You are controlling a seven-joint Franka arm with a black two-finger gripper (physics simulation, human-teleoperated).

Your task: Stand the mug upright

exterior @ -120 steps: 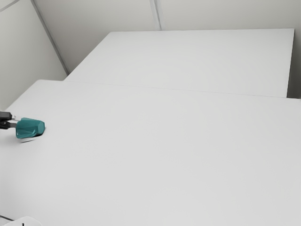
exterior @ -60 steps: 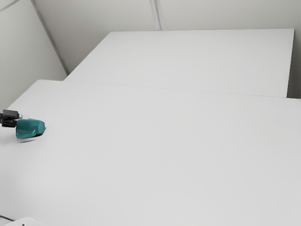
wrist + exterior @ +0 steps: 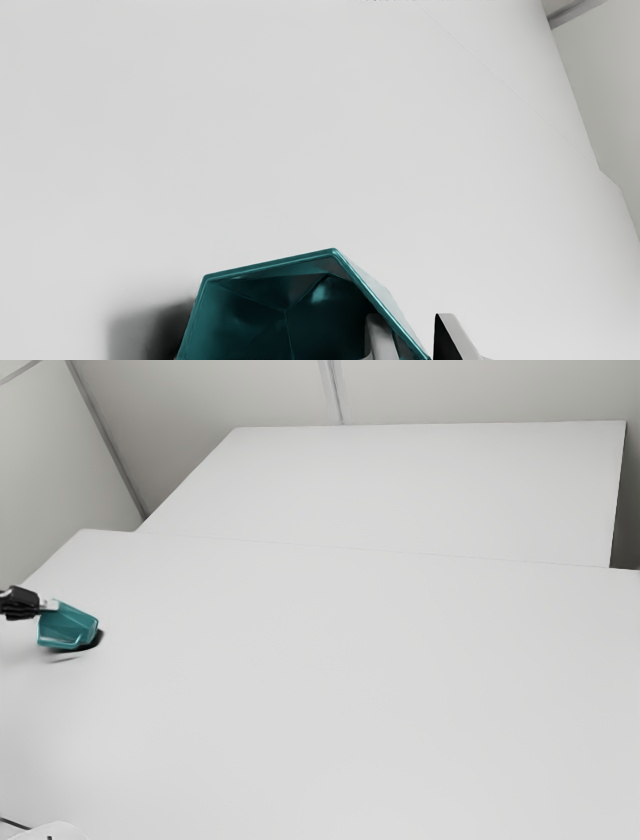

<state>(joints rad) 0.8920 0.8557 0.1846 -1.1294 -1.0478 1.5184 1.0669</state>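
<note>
1. The white table (image 3: 350, 680) takes up most of the room, with another white table (image 3: 420, 490) on its far side.
2. The teal mug (image 3: 68, 626) is at the exterior view's far left on the nearer table, tipped over, mouth towards the arm. I can't tell whether any part of it rests on the tabletop.
3. The black gripper (image 3: 413, 322) looks closed on the mug's wall, one finger inside, one outside. Raising and turning it seems the step in hand. Next, the mouth must swing upward and the base come down flat before release; a grip on one wall might slip.
4. The finger contact is partly cut off, the handle can't be made out, and a white rounded thing (image 3: 50, 831) at the near left is cropped.
</note>
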